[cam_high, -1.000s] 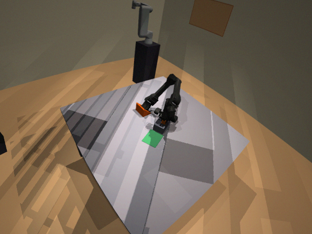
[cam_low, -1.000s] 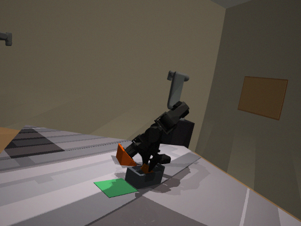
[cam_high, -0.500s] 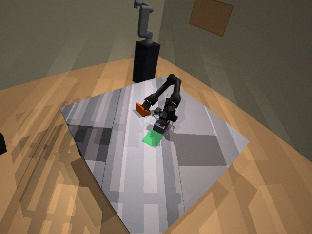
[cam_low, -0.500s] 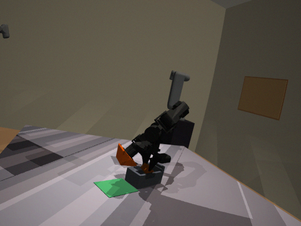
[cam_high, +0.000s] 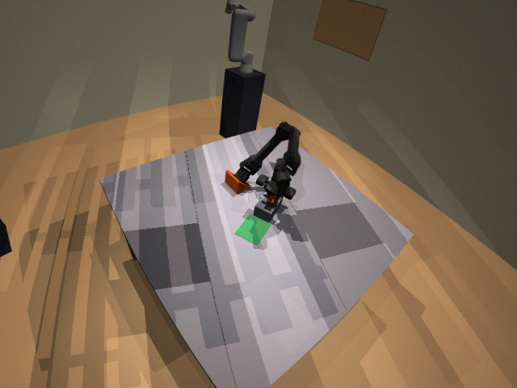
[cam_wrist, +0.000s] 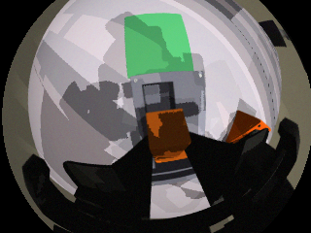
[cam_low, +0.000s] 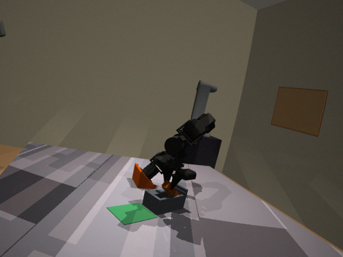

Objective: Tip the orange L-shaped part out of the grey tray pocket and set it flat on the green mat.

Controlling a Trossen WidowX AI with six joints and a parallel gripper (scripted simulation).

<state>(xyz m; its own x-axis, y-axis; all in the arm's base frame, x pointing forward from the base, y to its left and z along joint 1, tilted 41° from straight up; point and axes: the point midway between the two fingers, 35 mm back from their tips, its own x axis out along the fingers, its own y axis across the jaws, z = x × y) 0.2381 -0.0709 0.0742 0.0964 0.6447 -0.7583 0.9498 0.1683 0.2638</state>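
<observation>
My gripper point(cam_high: 271, 197) point(cam_low: 169, 184) point(cam_wrist: 165, 137) is shut on the orange part point(cam_wrist: 167, 127), with one finger on each side of its raised end. The part point(cam_low: 171, 189) is steeply tilted above the grey tray point(cam_high: 263, 213) point(cam_low: 166, 205) point(cam_wrist: 190, 85). Its lower end is at or just above the pocket; contact with the tray cannot be told. In the wrist view the end of the pocket nearer the mat shows dark and empty. The green mat point(cam_high: 259, 230) point(cam_low: 119, 209) point(cam_wrist: 170, 30) lies flat beside the tray, with nothing but shadow on it.
A larger orange angled piece point(cam_high: 233, 183) point(cam_low: 140, 179) point(cam_wrist: 242, 127) stands at the arm's base, to one side of the tray. A grey arm on a dark pedestal point(cam_high: 241, 104) stands beyond the table.
</observation>
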